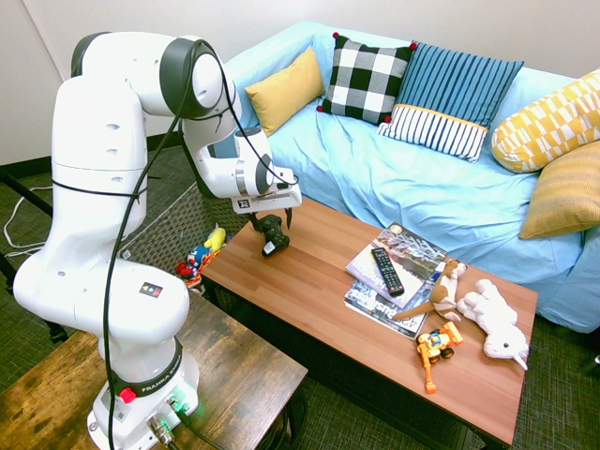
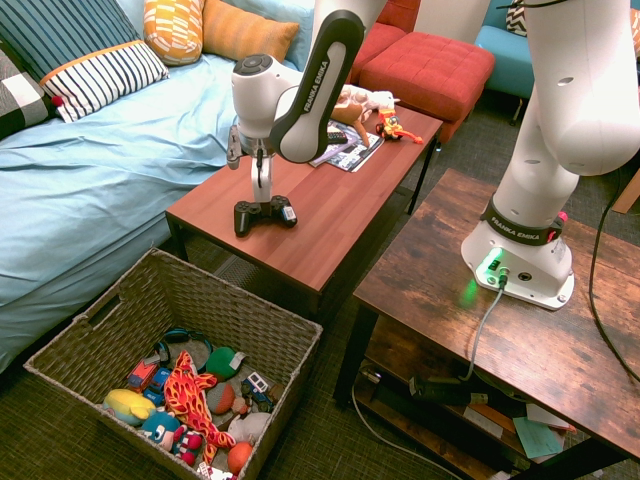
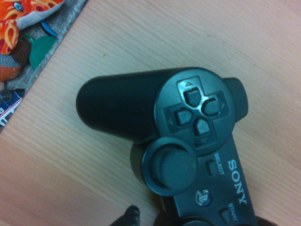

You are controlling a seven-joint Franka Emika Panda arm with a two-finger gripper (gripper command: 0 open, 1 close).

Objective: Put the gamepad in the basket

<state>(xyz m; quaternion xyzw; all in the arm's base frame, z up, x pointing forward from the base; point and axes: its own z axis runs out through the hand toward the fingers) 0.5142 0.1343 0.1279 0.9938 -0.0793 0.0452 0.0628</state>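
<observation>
Second exterior view shows the gripper (image 2: 260,194) pointing straight down just above the gamepad (image 2: 265,213), its fingers apart and not holding anything. That black gamepad lies on the near left part of the wooden table (image 2: 330,215). On the floor sits the basket (image 2: 270,330), full of toys.

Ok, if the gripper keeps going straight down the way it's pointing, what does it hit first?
Most likely the gamepad: the open gripper points down right over it on the coffee table. How much gap remains is hard to judge.
</observation>
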